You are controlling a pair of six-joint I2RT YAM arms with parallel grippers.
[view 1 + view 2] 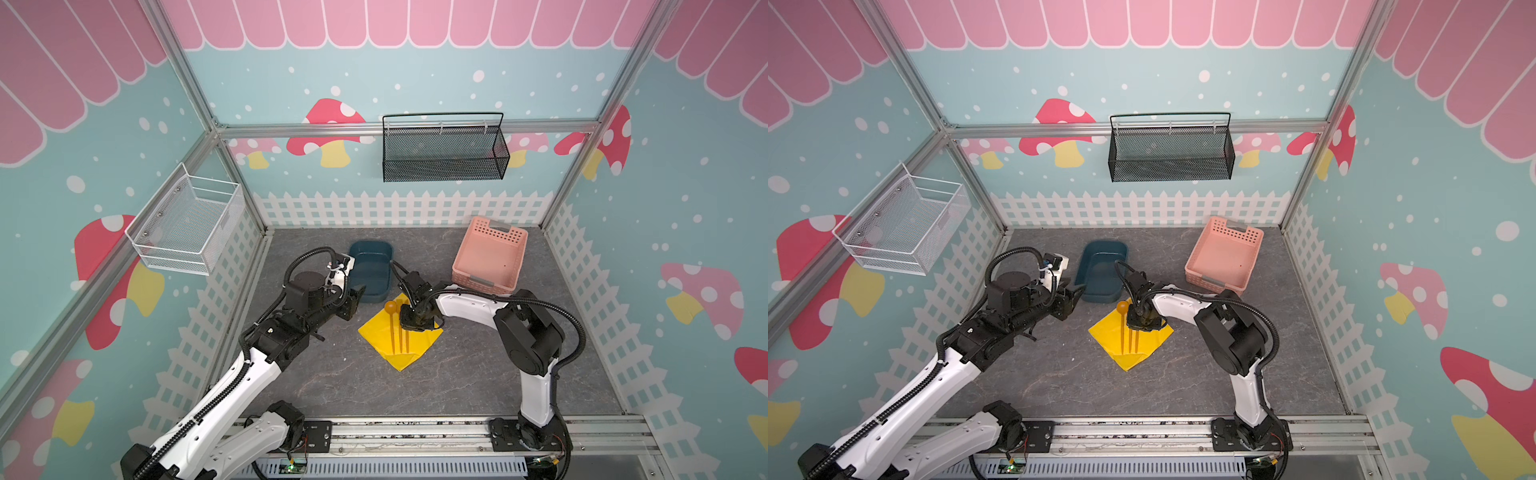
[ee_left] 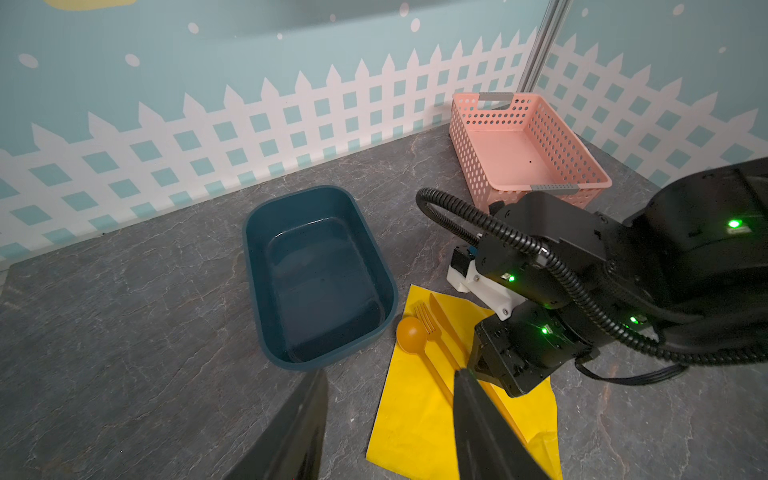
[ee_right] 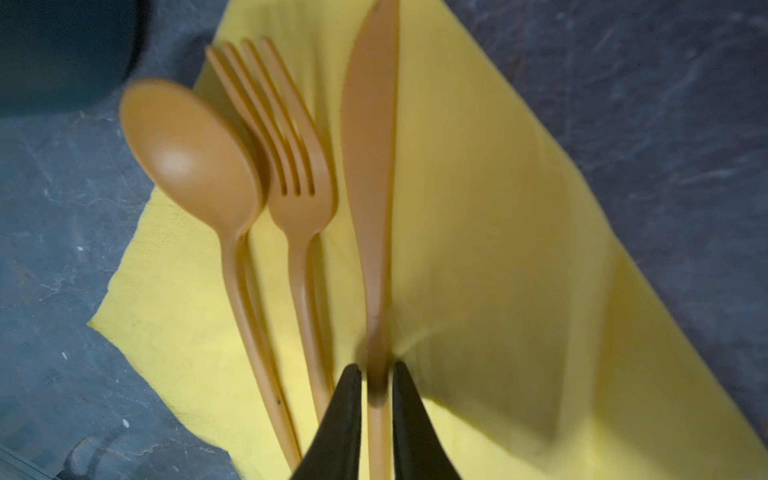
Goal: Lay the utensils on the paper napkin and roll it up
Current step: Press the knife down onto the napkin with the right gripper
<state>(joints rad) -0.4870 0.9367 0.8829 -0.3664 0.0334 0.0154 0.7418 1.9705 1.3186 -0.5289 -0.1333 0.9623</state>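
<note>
The yellow paper napkin point(image 1: 376, 332) point(image 2: 415, 415) lies as a diamond on the grey table, its near corner folded over. On it, side by side, lie the orange utensils: the spoon point(image 3: 191, 158) point(image 1: 390, 306), whose bowl reaches past the napkin's edge, the fork point(image 3: 299, 199) and the knife point(image 3: 368, 166). My right gripper point(image 3: 377, 365) point(image 1: 409, 327) points down over the napkin. Its fingers straddle the knife's handle, slightly open, with thin gaps on both sides. My left gripper point(image 2: 390, 374) point(image 1: 357, 297) hangs open and empty above the table, to the left of the napkin.
A dark blue tub point(image 1: 371, 246) point(image 2: 249, 249) stands empty just behind the napkin. A pink perforated basket point(image 1: 490, 232) point(image 2: 465, 141) sits at the back right. A white wire basket point(image 1: 187, 224) and a black mesh basket point(image 1: 444, 153) hang on the walls.
</note>
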